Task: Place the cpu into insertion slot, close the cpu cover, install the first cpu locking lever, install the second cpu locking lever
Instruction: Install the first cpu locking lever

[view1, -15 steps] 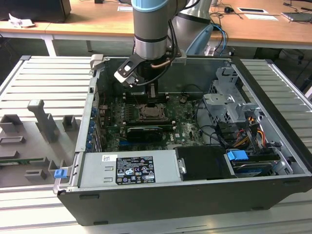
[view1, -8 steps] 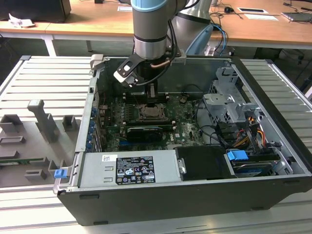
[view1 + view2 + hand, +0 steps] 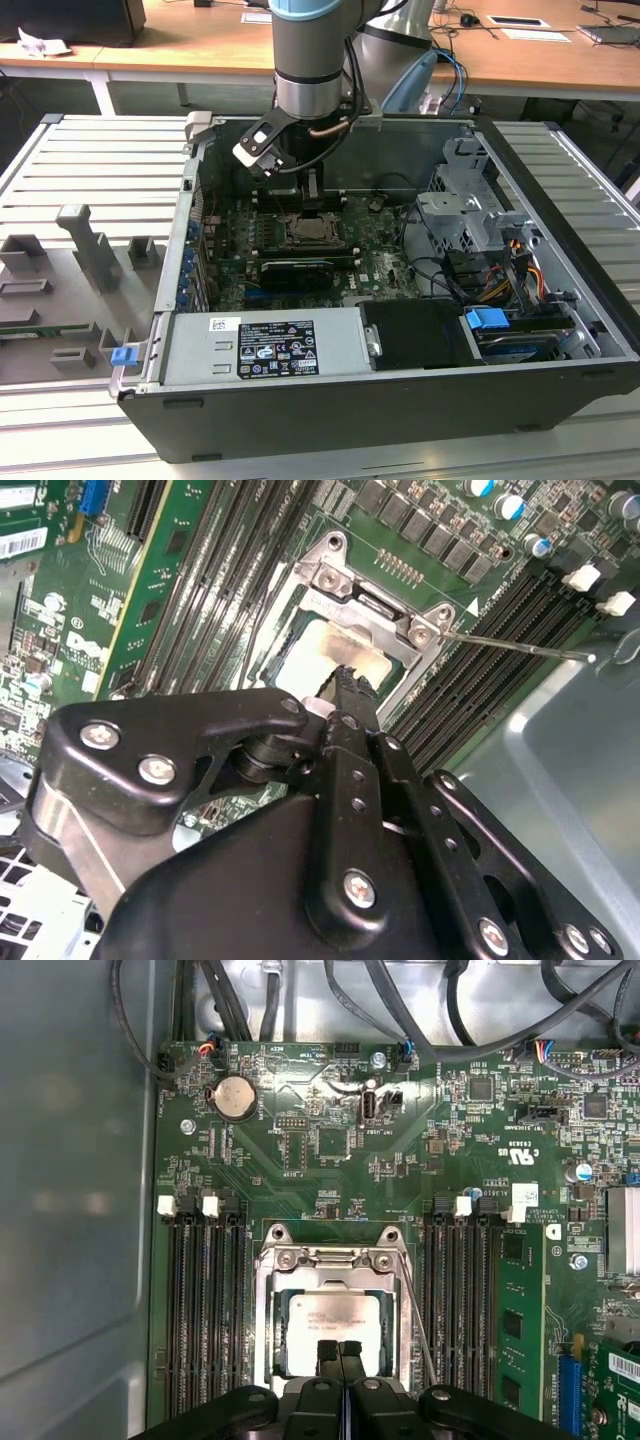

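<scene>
The gripper [image 3: 340,1352] hangs straight over the insertion slot [image 3: 310,232], its two fingers pinched together with nothing between them. The tips are at the slot's edge, and whether they touch it I cannot tell. The cpu [image 3: 335,1325] lies in the slot. The cpu cover [image 3: 330,1260] lies flat over it, the pale chip face showing through the cut-out. The step in hand therefore looks to be the first locking lever [image 3: 520,645], a thin steel rod along one side of the slot.

To do it well, I judge the joined fingertips should bear on the rod alone (never on the chip face). They should press it down, then in under its hook beside the slot. A slip would land on the memory slots [image 3: 205,1310] flanking the slot.

The second wrist view shows the rod's free end jutting out past the slot, seemingly unlatched. The first wrist view shows the cover square on the slot. The exterior view shows the arm reaching down into the open computer case [image 3: 420,410].
</scene>
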Robot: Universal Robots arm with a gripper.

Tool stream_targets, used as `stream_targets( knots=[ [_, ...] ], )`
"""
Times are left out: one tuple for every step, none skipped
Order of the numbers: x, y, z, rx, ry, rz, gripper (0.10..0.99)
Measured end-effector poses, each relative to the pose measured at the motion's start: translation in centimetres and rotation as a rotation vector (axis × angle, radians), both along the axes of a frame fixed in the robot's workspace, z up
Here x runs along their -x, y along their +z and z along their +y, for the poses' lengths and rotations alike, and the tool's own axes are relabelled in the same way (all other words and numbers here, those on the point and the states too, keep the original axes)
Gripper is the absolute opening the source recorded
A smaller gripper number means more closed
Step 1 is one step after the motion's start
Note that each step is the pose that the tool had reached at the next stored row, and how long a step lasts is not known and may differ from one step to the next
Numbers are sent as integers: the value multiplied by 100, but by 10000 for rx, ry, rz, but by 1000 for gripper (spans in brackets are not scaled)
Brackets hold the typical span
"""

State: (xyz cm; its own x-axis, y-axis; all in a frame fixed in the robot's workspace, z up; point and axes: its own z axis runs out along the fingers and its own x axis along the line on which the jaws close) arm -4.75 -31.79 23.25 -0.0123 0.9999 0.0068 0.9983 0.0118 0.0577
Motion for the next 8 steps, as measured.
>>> stream_targets(
  knots=[
    [0,1,0,0,-1,1,106],
    [0,1,0,1,0,1,106],
    [0,1,0,2,-1,2,106],
    [1,2,-1,3,-3,2,106],
    [1,5,-2,2,-6,2,106],
    [0,6,-2,1,-6,2,106],
    [0,6,-1,0,-5,1,106],
    [0,6,-1,1,-6,1,106]
  ],
)
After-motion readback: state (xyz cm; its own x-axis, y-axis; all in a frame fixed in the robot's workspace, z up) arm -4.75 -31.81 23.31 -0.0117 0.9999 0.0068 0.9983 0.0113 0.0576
